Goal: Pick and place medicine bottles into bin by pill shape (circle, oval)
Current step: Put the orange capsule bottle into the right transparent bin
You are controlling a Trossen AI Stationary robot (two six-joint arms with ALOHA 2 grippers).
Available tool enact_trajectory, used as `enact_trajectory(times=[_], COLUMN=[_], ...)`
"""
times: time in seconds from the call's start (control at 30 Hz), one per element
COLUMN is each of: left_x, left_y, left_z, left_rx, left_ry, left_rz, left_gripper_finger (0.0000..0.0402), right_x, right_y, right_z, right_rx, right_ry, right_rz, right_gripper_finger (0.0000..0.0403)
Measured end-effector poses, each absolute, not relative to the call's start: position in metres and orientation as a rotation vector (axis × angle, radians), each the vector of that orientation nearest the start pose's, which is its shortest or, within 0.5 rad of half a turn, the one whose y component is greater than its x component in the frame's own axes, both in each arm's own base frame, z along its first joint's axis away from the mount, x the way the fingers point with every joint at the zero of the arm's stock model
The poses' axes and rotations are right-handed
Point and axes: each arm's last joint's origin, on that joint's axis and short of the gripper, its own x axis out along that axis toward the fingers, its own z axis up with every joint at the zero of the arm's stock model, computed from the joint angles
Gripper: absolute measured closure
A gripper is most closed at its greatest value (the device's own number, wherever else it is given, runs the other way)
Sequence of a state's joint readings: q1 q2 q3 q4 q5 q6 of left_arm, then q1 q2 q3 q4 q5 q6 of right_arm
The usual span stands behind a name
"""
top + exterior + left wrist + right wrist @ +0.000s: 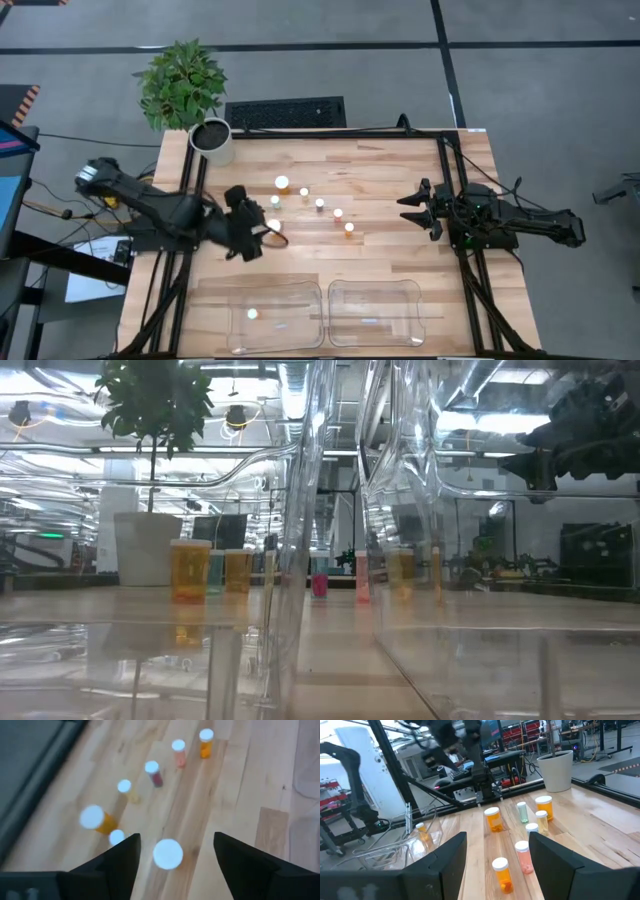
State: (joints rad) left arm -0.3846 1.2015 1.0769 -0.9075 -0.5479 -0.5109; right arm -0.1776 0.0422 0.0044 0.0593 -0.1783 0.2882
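Note:
Several small white-capped medicine bottles stand upright in a loose row at the table's middle point(320, 203), amber, greenish and pink in the right wrist view point(493, 818). One more bottle point(252, 313) stands in the left clear bin point(300, 290). My left gripper point(268, 228) is open at the row's near left end, its fingers well above the bottles. My right gripper point(415, 205) is open and empty, right of the row, pointing toward it.
Two clear bins stand side by side at the near edge, the second point(400, 290) to the right of the first. A white plant pot point(212, 140) with a green plant stands at the far left corner. Bare wood lies between the row and the bins.

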Motion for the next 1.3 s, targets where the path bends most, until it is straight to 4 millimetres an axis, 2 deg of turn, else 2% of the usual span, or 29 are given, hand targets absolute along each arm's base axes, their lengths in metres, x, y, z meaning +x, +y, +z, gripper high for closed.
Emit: enact_trajectory(times=[0.2, 0.4, 0.93, 1.3], left_x=[0.200, 0.208, 0.233, 0.236], left_y=[-0.038, -0.034, -0.039, -0.040], left_z=[0.249, 0.218, 0.169, 0.165], left_rx=[-0.087, -0.049, 0.093, 0.100], left_ry=[0.811, 0.812, 1.000, 1.010], left_rz=[0.335, 0.277, 0.265, 0.244], left_gripper_finger=[0.0092, 0.0071, 0.0070, 0.0072], right_x=[0.099, 0.099, 0.099, 0.099], right_y=[-0.013, -0.012, -0.013, -0.012], right_z=[0.168, 0.168, 0.167, 0.168], right_rx=[0.284, 0.285, 0.284, 0.285], right_ry=[-0.022, -0.021, -0.021, -0.022], right_rz=[0.004, 0.004, 0.004, 0.004], right_gripper_finger=[0.0178, 0.0178, 0.0178, 0.0178])
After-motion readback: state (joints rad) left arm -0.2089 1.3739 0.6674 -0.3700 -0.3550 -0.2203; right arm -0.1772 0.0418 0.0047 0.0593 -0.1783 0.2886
